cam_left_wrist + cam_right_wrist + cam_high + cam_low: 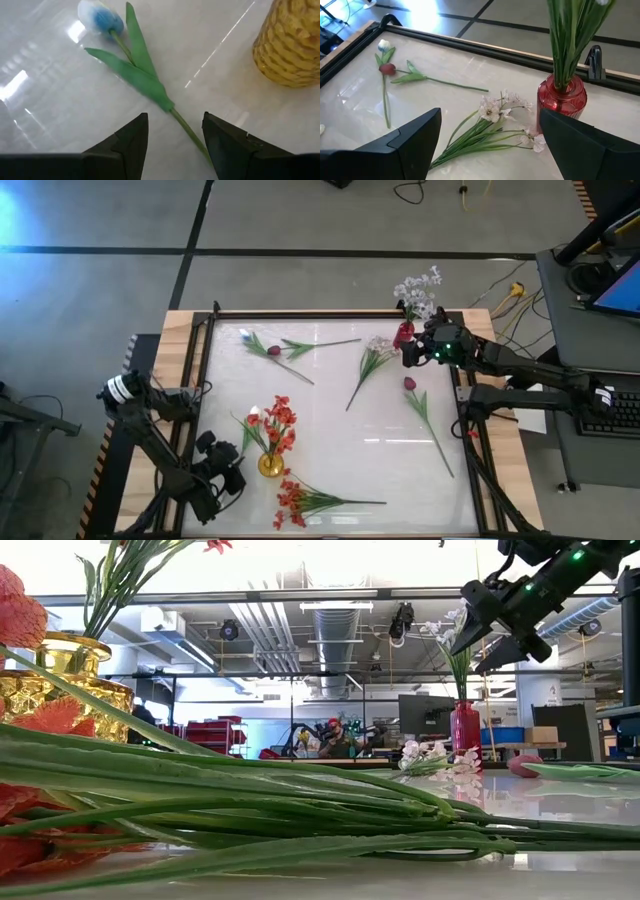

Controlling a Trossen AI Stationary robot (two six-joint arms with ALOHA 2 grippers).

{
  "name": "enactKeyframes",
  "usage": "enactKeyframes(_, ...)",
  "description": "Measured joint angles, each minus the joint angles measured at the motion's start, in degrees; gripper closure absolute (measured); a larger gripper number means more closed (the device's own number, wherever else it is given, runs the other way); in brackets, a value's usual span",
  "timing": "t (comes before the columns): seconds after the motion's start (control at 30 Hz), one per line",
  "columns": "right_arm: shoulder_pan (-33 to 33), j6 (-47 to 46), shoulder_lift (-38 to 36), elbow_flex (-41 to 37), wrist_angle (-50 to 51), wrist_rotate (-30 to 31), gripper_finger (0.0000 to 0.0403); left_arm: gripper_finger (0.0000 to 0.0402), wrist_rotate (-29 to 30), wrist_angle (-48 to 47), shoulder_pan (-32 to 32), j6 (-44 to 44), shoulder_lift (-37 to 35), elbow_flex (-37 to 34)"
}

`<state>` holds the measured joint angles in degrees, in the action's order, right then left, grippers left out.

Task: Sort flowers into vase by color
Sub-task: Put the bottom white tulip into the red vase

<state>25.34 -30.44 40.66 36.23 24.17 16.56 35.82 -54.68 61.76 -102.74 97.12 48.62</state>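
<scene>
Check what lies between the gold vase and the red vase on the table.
In the high view, between the gold vase and the red vase, only the white blossom spray crosses that stretch, lying flat near the red vase; the rest is bare table.

Glossy white table (330, 420), seemingly glass red vase (561, 102).

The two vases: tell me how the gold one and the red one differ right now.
Colour: the gold vase is yellow and ribbed, the red vase clear red. Contents: the gold vase holds red-orange flowers, the red vase white blossoms. Place: the gold vase stands near the left gripper, the red vase at the far edge beside the open right gripper. Both stand upright.
</scene>
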Motion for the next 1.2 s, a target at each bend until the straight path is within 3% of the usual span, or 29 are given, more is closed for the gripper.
enactKeyframes(0.23,0.0,0.2,0.0,-0.4,0.0,0.0,0.0076,0.0240,4.2,1.0,0.0,-0.3,0.0,-1.2)
enactKeyframes(0.63,0.0,-0.5,0.0,-3.3,-0.9,0.0,0.0076,0.0258,3.8,7.8,-0.7,-3.3,0.0,-6.9)
enactKeyframes(0.8,0.0,-0.5,0.0,-3.6,-0.9,0.0,0.0076,0.0300,2.4,8.4,-0.7,-4.8,0.0,-8.1)
enactKeyframes(1.0,0.0,-0.6,0.0,-3.6,-0.9,0.0,0.0076,0.0392,2.2,8.8,-0.7,-6.2,-0.1,-8.6)
enactKeyframes(1.2,-0.7,-0.5,0.0,-3.6,-0.9,0.0,0.0076,0.0400,2.0,4.1,-0.7,-12.4,-0.1,-7.5)
